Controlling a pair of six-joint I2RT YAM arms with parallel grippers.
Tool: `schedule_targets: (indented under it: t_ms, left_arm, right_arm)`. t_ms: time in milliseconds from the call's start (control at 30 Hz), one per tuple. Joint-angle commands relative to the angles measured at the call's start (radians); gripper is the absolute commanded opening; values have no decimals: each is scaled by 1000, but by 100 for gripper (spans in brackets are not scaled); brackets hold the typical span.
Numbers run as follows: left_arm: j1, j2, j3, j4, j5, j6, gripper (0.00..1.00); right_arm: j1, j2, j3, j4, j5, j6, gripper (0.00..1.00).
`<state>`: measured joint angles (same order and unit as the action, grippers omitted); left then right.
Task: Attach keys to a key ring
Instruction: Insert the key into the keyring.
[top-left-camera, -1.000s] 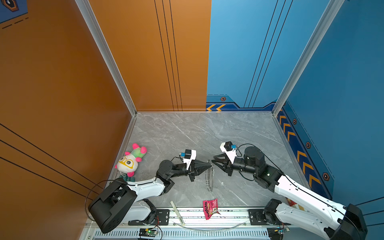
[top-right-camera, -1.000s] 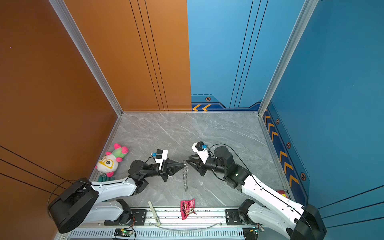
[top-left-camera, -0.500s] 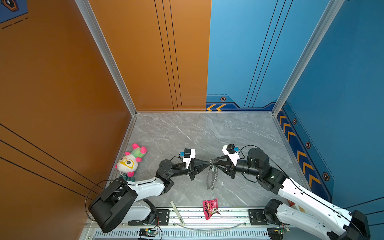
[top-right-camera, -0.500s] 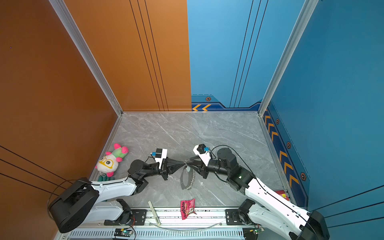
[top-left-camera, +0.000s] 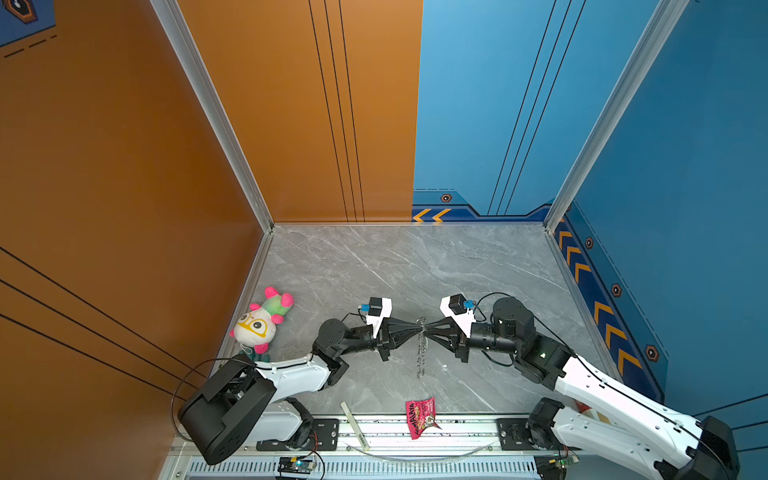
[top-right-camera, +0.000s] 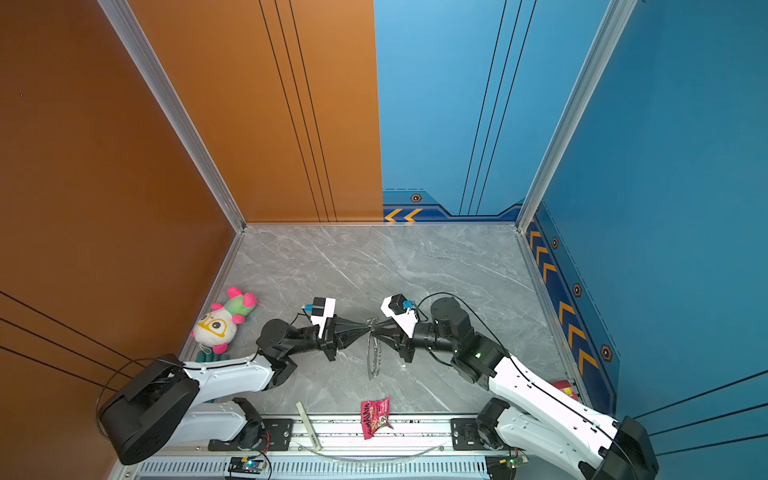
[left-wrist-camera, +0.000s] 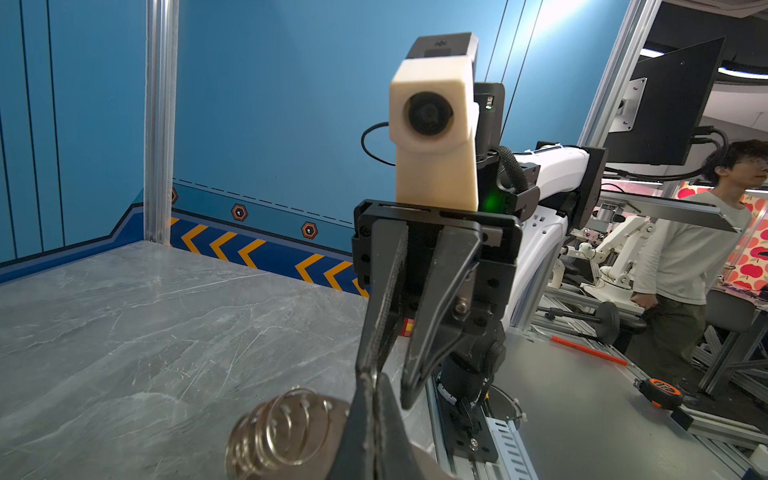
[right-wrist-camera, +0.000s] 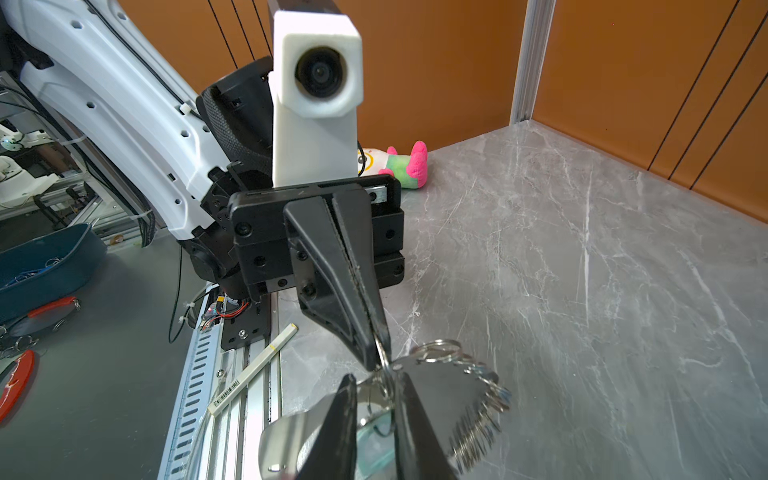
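Step in hand, as I judge it: the key ring (top-left-camera: 421, 353) is being presented between the two arms so that one of its small rings (left-wrist-camera: 282, 432) can be worked open for a key. Nothing looks threaded on yet. The left gripper (top-left-camera: 415, 328) and right gripper (top-left-camera: 430, 328) meet tip to tip above the worktop (top-left-camera: 415, 266), about midway between its left and right edges and nearer its near edge than its far one. The left jaws are closed flat on a thin wire loop at the top of the key ring. The right jaws stand at a narrow gap, straddling that same top loop, and the left wrist view shows nothing clamped between their tips. The key ring hangs from the pinch. In both top views its long axis runs from the tips toward the near edge, and it shows almost edge-on, so its flat side probably faces the grippers. I cannot tell whether its lower end touches the worktop. I cannot pick out the key itself. A pale bluish patch (right-wrist-camera: 374, 434) between the right fingers may be its tag, but this is unconfirmed. Next move, my estimate: the right gripper closes on a single ring just beside the left pinch, avoiding its neighbours, then draws gently apart. The thin wire may slip.
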<state>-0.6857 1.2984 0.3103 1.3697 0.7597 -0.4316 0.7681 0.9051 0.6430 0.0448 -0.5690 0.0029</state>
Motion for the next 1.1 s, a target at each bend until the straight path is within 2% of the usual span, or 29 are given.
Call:
schedule_targets:
  t_ms: [0, 200, 267, 433, 633, 733, 1067]
  left_arm:
    - [6, 4, 17, 37, 24, -2, 0]
    - [-3, 30, 33, 37, 48, -4, 0]
    - [-2, 42, 36, 37, 55, -4, 0]
    - [25, 26, 16, -14, 50, 26, 18]
    - [16, -124, 25, -375, 0, 238, 35]
    - [4, -174, 28, -468, -32, 299, 36]
    - [-21, -156, 42, -472, 10, 299, 33]
  right_arm:
    - [11, 12, 20, 7, -5, -14, 12]
    - [18, 16, 52, -45, 12, -33, 0]
    - [20, 15, 80, -102, 32, -49, 0]
    - [39, 40, 195, -338, 118, -120, 0]
    - [57, 94, 314, -558, 173, -183, 0]
    - [69, 120, 351, -611, 182, -203, 0]
    - [111, 183, 405, -654, 184, -233, 0]
